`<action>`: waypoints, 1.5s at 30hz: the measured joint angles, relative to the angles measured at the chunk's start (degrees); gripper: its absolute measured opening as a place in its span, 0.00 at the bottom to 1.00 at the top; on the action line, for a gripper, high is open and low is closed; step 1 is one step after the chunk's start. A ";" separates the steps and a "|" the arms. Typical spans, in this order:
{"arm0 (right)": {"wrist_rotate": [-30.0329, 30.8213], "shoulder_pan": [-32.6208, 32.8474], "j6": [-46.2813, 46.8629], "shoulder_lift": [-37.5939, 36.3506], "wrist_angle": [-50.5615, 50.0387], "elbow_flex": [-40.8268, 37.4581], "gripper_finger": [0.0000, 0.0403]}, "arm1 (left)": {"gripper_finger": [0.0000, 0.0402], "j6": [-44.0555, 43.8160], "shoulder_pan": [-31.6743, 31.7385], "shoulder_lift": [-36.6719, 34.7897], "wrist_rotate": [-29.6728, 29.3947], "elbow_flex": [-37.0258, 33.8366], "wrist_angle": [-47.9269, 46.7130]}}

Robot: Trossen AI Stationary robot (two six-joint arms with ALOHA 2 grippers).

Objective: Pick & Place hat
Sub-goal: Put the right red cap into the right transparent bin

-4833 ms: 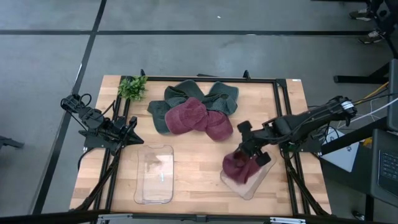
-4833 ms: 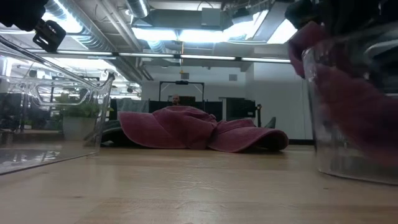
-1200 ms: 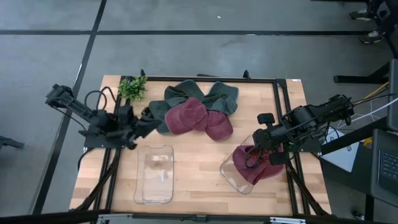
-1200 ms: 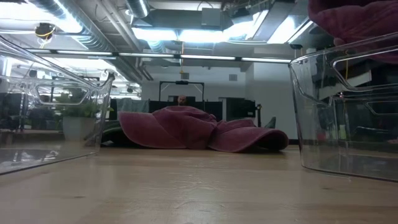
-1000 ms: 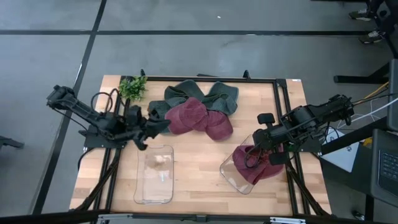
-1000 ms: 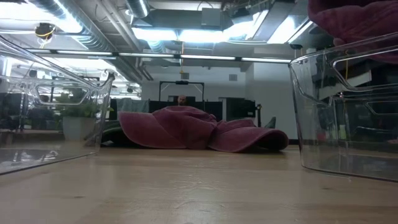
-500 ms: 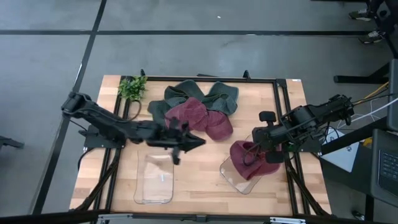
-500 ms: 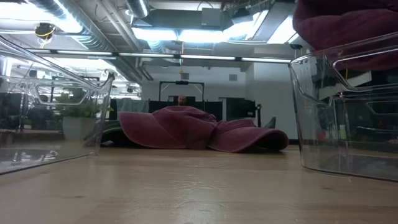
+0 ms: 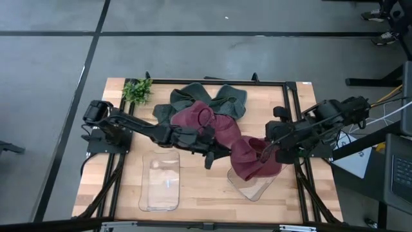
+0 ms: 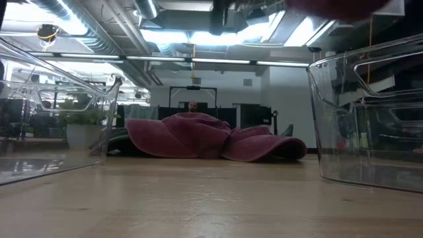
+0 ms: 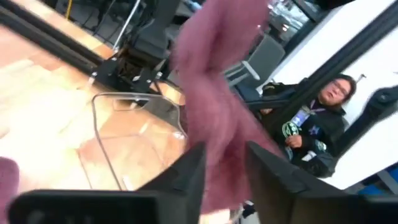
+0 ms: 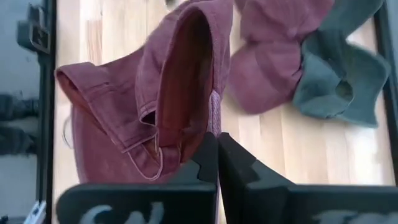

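My right gripper (image 9: pixel 265 151) is shut on a maroon hat (image 9: pixel 248 161) and carries it above the clear bin (image 9: pixel 254 188) on the table's right side. In the low view only the hat's bottom edge (image 10: pixel 337 5) shows, above the bin's rim (image 10: pixel 370 56). My left arm reaches across the table, and its open gripper (image 9: pixel 220 153) is at the hat's left side. In the left wrist view the hat (image 11: pixel 211 74) hangs between the two spread fingers (image 11: pixel 186 177). More maroon and dark green hats lie in a pile (image 9: pixel 206 116) at the far middle. My right gripper pinches the maroon hat by an edge of its opening (image 12: pixel 211 121), fingers shut together (image 12: pixel 217 140). The hat is lifted clear of the bin, hanging slack with its hollow side open to the wrist camera. My left gripper has the hanging hat between its fingers; whether they touch it, I cannot tell.
A second clear bin (image 9: pixel 159 180) stands at the near left. A small green plant (image 9: pixel 136 90) sits at the far left corner. A black frame (image 9: pixel 290 96) borders the wooden table. A person (image 11: pixel 317 130) sits beyond the table.
My left arm has swept quickly from the table's left edge toward the right, past the pile, up to the held hat. My right gripper has risen, and the maroon hat has come up out of the right bin and now hangs clear above it.
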 joint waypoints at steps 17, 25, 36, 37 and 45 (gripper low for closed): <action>-1.92 0.00 -1.08 0.00 -0.01 2.24 0.00 | 0.68 6.83 3.29 0.86 6.94 0.36 4.22; -3.54 0.00 -1.08 0.00 -0.01 2.24 0.00 | 0.68 6.35 5.83 -0.22 12.87 0.34 2.24; -2.93 0.00 -1.71 0.02 -0.02 2.24 0.00 | 0.67 1.70 6.75 -1.37 13.13 0.34 -3.02; -2.09 0.00 -1.73 0.02 -0.01 2.24 0.00 | 0.67 1.67 6.55 -1.21 13.13 0.34 -2.58; -0.60 -0.48 -3.29 0.02 3.27 2.24 0.00 | 0.67 2.60 4.97 -1.06 8.71 0.34 -1.64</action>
